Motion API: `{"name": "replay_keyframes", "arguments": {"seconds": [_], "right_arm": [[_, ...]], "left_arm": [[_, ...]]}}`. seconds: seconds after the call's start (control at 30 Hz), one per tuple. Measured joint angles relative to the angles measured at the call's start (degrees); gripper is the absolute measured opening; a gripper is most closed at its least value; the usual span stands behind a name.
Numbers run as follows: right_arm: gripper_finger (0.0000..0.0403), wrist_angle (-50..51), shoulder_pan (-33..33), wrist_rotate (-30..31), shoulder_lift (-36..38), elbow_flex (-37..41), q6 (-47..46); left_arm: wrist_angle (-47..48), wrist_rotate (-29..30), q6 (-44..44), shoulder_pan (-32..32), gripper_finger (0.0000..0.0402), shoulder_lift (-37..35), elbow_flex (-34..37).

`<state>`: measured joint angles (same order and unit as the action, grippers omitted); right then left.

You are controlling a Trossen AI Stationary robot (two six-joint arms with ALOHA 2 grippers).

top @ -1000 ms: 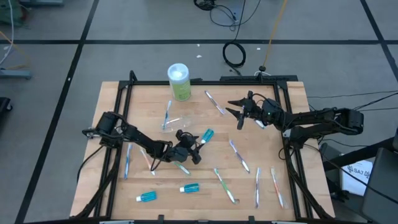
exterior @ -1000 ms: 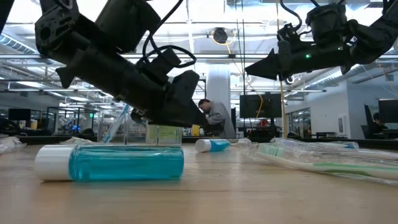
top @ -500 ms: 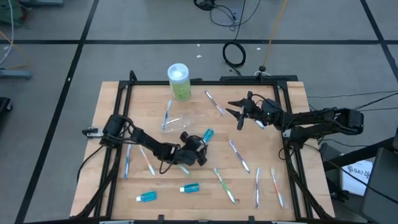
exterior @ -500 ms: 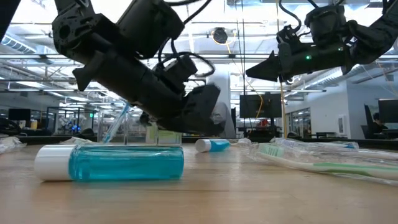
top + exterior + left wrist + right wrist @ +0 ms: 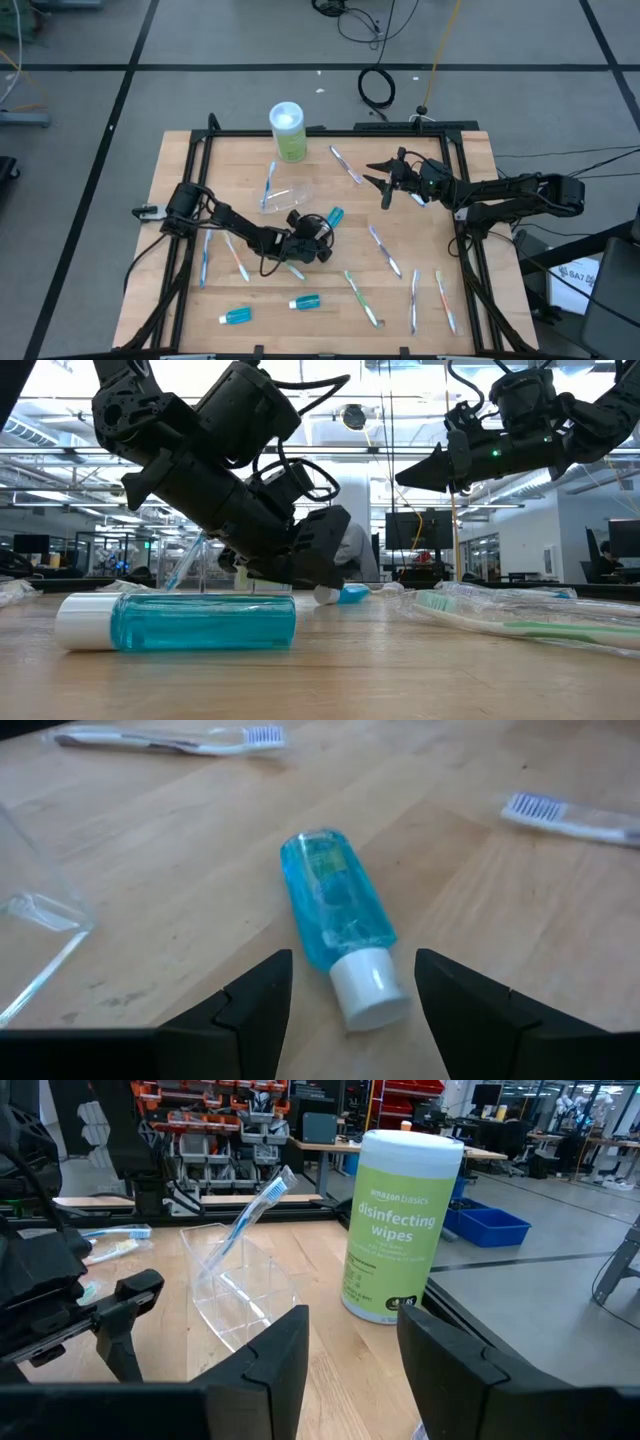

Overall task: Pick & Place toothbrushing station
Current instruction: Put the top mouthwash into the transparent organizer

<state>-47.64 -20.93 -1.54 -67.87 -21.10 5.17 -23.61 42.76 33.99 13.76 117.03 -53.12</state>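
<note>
A blue toothpaste tube (image 5: 333, 217) with a white cap lies on the table at its middle. My left gripper (image 5: 320, 232) is low over it and open. In the left wrist view the fingers (image 5: 255, 1010) stand on either side of the tube's white cap (image 5: 370, 985) without touching it. The clear plastic cup (image 5: 288, 195) lies tilted to the tube's far left, and a blue toothbrush (image 5: 250, 1215) leans in it. Two more tubes (image 5: 237, 316) (image 5: 305, 301) lie near the front edge. My right gripper (image 5: 385, 185) hangs open and empty above the far right part of the table.
A green canister of disinfecting wipes (image 5: 287, 130) stands at the far edge. Several toothbrushes lie scattered, among them some at the right front (image 5: 362, 298) (image 5: 414, 300), one at the far middle (image 5: 345, 165) and one at the left (image 5: 206, 255). A dark frame edges the table (image 5: 190, 150).
My left gripper has gone toward the table's right edge and down, closing in on the middle toothpaste tube. Its fingers now stand on either side of the cap. The tube has not moved.
</note>
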Motion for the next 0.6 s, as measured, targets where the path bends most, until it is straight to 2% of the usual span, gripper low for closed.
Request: {"name": "replay_keyframes", "arguments": {"seconds": [0.2, 0.43, 0.6], "right_arm": [[0.0146, -0.01, 0.02, 0.00, 0.01, 0.00, -0.44], [0.0146, -0.02, 0.02, 0.00, 0.00, 0.00, -1.03], [0.0146, -0.04, 0.02, 0.00, 0.01, 0.00, -1.03]], "left_arm": [[1.77, -1.26, 0.04, 0.04, 0.0216, 0.00, 0.00], [6.27, -1.31, 4.10, -0.89, 0.0216, -0.04, -0.02], [3.01, -1.75, -0.14, -1.01, 0.0216, -0.02, 0.02]]}}
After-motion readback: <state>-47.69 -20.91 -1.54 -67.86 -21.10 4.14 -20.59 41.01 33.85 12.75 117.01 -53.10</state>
